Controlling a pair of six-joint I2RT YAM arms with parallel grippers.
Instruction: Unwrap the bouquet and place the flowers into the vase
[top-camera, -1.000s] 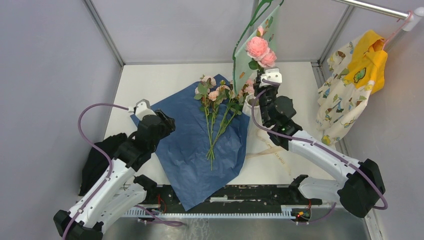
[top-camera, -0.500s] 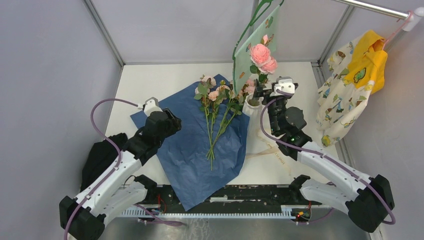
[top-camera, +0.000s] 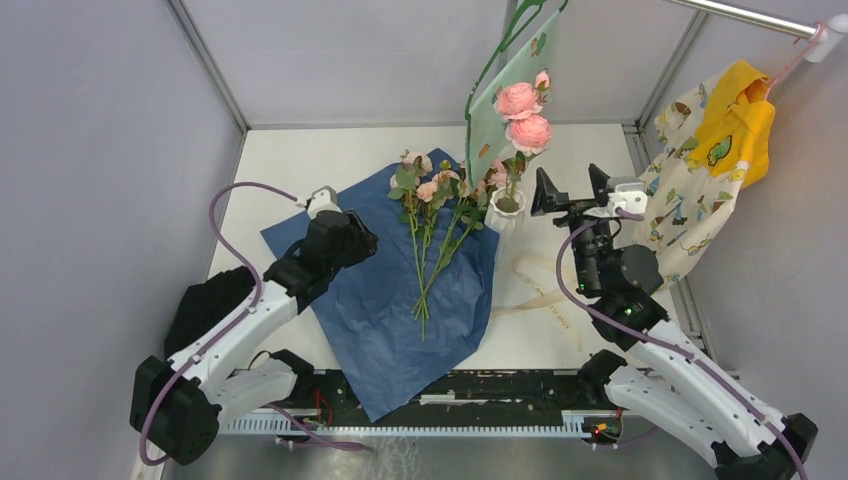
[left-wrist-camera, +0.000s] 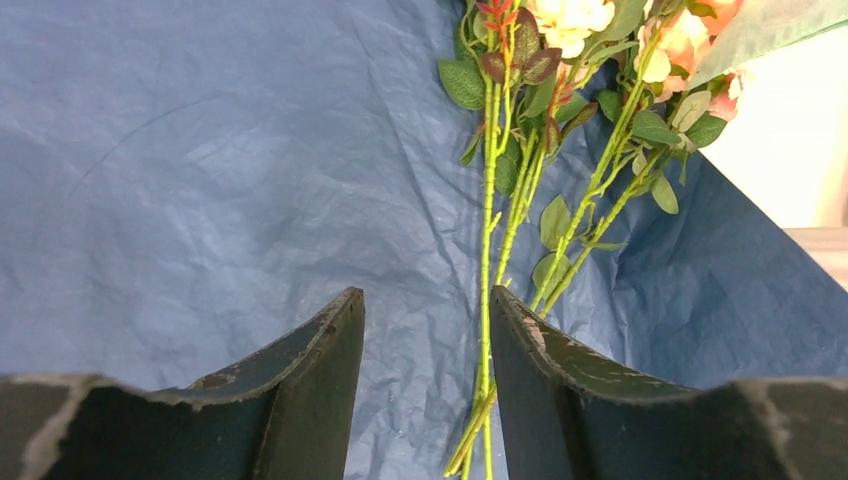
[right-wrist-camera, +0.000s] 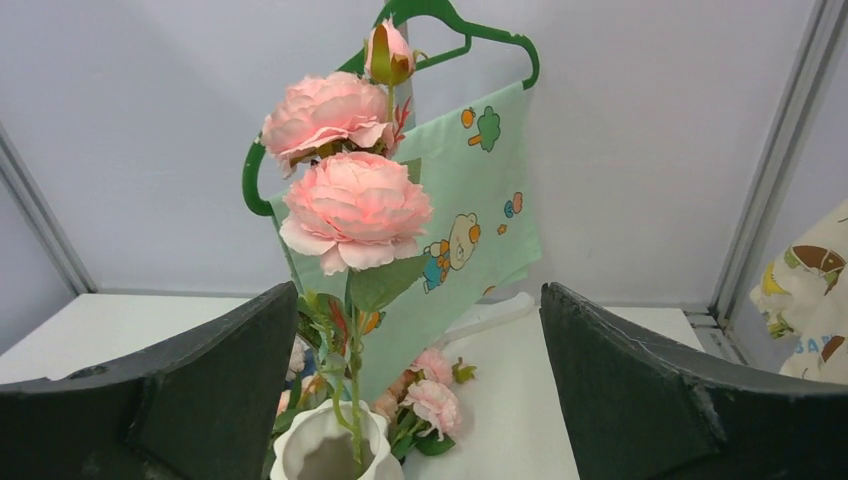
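Right tool (top-camera: 568, 181) agape; vase (top-camera: 506, 212) holding roses (top-camera: 528, 132) just ahead, apart.

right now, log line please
right gripper open near vase | rose stem in vase | left gripper open over roses on blue paper

Left arm (top-camera: 235, 335) and right arm (top-camera: 690, 375): white shells, black joints, a mauve cable (top-camera: 240, 185) looping along each. Left end effector (left-wrist-camera: 425, 300) and right end effector (right-wrist-camera: 418, 295) have 2 black fingers (left-wrist-camera: 300, 400) each, edges scuffed grey.
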